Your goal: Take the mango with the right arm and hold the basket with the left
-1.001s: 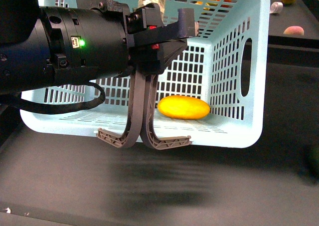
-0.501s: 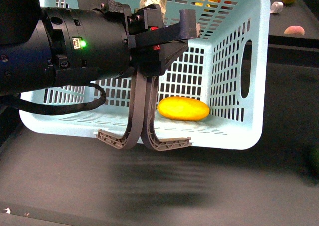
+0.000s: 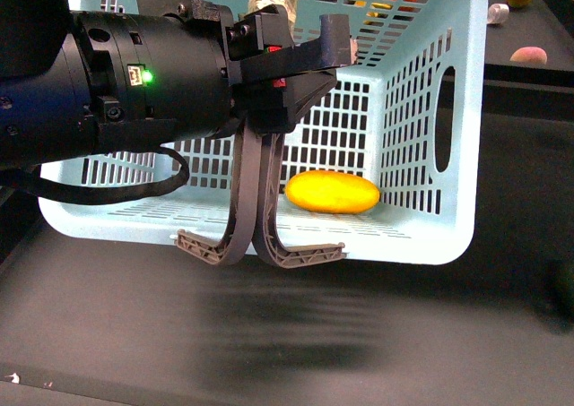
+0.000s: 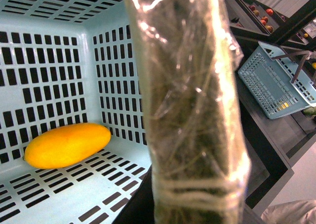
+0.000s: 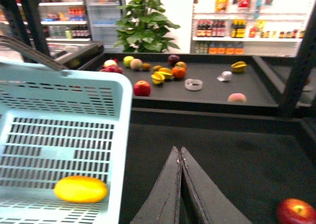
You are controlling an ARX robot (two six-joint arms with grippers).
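The pale turquoise basket (image 3: 421,110) hangs tilted above the dark table, its grey-brown handles (image 3: 256,240) raised. My left gripper (image 3: 309,34) is shut on the basket's handles, on the end of the thick black arm with the green light. The handle (image 4: 192,115), wrapped in clear film, fills the left wrist view. The yellow-orange mango (image 3: 332,193) lies inside the basket, also seen in the left wrist view (image 4: 66,145) and right wrist view (image 5: 80,189). My right gripper (image 5: 178,152) is shut and empty, outside the basket (image 5: 64,93), beside its wall.
A red apple (image 5: 296,211) lies on the dark table near the right gripper. A raised shelf behind holds several fruits, with a starfruit (image 5: 239,66) and a red apple (image 5: 142,88). A second basket (image 4: 276,85) stands off to the side.
The basket with the mango has stayed in place. The left arm keeps its hold.
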